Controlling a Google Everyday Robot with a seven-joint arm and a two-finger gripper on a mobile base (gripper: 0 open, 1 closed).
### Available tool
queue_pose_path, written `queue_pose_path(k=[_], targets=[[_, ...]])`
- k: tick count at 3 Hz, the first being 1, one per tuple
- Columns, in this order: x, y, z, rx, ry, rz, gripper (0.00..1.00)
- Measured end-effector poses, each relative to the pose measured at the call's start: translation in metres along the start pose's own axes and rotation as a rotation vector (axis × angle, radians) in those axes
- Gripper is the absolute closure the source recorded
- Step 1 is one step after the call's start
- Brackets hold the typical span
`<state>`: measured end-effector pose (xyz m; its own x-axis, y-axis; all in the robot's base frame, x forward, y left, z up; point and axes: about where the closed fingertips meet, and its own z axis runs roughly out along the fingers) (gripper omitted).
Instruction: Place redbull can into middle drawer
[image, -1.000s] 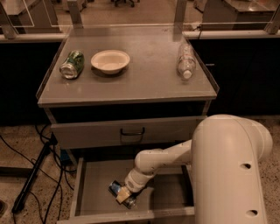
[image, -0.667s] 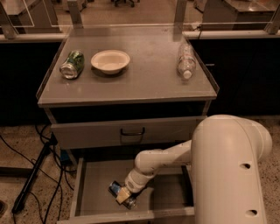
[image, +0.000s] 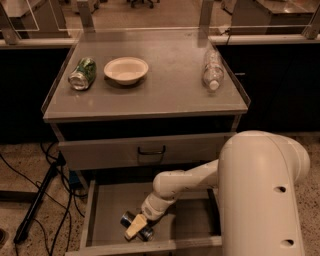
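Speckled floor (image: 22, 157) around a grey metal cabinet. On flat grey top (image: 165, 97): dented green can (image: 83, 73) lying on its side at left, cream round bowl (image: 126, 69) just beside it, clear plastic bottle (image: 212, 68) lying at right, well apart from both. Below: closed grey drawer front (image: 100, 152) with dark bar handle (image: 151, 150). Under that, wide shallow grey metal middle drawer (image: 107, 210), open. Slim blue-and-silver redbull can (image: 128, 219) lying on its side on drawer floor, near front wall, left of centre. White jointed arm (image: 185, 181) reaching down from the right into drawer. Cream two-finger gripper (image: 136, 228) right on the can, crossing its middle. Clamped or let go: cannot tell. Bulky white robot body (image: 265, 195) filling lower right.
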<state>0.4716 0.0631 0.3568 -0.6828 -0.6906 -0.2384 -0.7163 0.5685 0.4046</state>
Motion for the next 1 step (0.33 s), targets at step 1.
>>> queue_pose_path(k=[1], targets=[[0.0000, 0.0000, 0.0000, 0.000, 0.000, 0.000, 0.00]])
